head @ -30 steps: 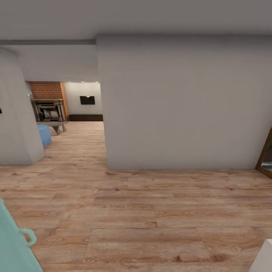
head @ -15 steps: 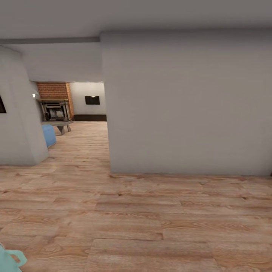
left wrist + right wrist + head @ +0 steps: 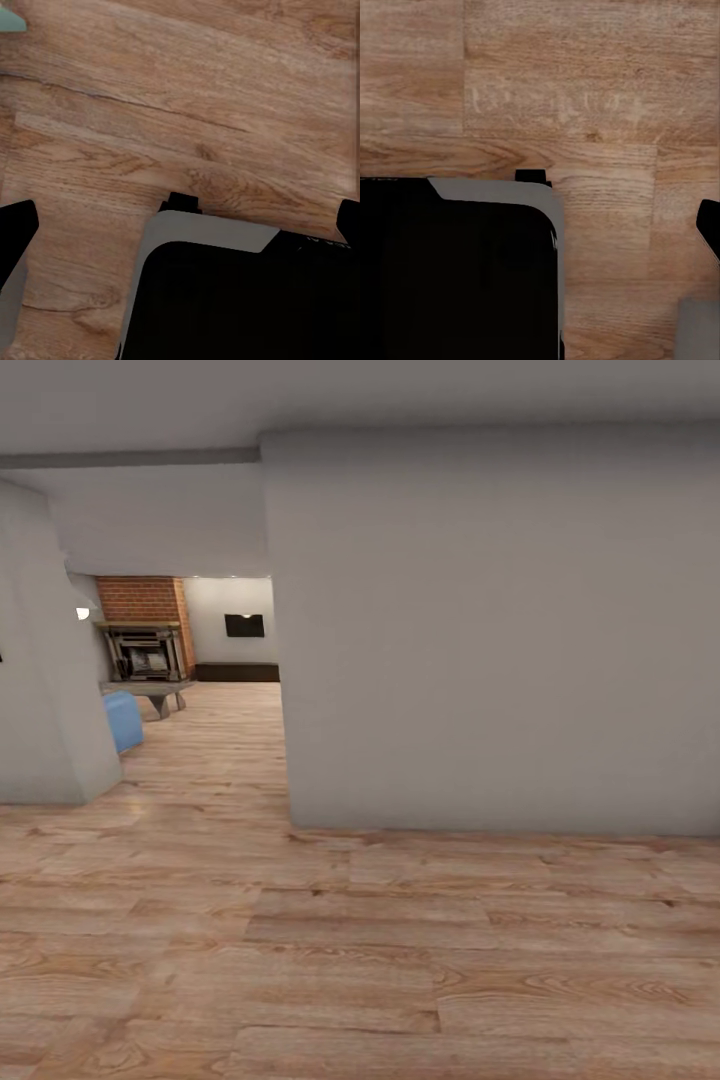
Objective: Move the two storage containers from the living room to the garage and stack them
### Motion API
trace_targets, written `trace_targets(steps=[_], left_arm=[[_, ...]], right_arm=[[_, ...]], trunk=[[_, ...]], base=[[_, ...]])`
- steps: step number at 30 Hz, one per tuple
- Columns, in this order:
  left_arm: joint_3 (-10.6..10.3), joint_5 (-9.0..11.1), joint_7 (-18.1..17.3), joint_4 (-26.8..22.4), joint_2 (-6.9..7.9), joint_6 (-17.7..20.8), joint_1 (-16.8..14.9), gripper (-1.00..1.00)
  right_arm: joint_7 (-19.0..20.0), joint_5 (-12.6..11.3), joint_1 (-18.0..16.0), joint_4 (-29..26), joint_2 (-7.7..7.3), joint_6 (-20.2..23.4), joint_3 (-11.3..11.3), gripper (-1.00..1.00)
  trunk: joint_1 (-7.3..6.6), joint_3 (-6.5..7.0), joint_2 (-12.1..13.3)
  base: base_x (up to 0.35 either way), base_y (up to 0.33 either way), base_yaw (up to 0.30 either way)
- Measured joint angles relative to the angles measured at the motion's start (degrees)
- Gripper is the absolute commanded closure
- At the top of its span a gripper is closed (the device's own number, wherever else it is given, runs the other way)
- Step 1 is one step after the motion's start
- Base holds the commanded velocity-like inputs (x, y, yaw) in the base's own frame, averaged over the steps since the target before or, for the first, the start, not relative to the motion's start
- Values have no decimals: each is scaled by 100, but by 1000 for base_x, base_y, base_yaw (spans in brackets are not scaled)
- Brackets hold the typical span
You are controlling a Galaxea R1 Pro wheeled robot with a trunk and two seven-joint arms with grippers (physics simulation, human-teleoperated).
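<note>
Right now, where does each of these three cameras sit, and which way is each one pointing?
Head view: on the robot's head, facing forward and down a hallway at a grey wall, with a brick fireplace far off; none of the robot's body is seen here.
Left wrist view: on the left arm, pointing down at the wood plank floor; the robot's dark base shows.
Right wrist view: on the right arm, also pointing down; the same dark base.
Shared: all see the wood plank floor.

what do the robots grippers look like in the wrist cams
Little shows: the left fingertips are plain matte black with angled ends, and the right fingertip looks the same. No cables or markings are visible on them. The arms themselves cannot be made out.
</note>
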Motion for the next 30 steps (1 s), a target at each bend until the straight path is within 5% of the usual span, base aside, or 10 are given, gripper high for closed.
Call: trace_targets(steps=[14,30], left_arm=[[0,0,0,-1,2,0,0,-100],[0,0,0,-1,0,0,1,-100]], right_arm=[[8,-22,0,-1,-18,-4,-10,-100],[8,-15,-1,0,-17,-3,-10,-100]], trunk=[[0,0,0],[0,0,0]], base=[[323,0,28],[323,0,246]])
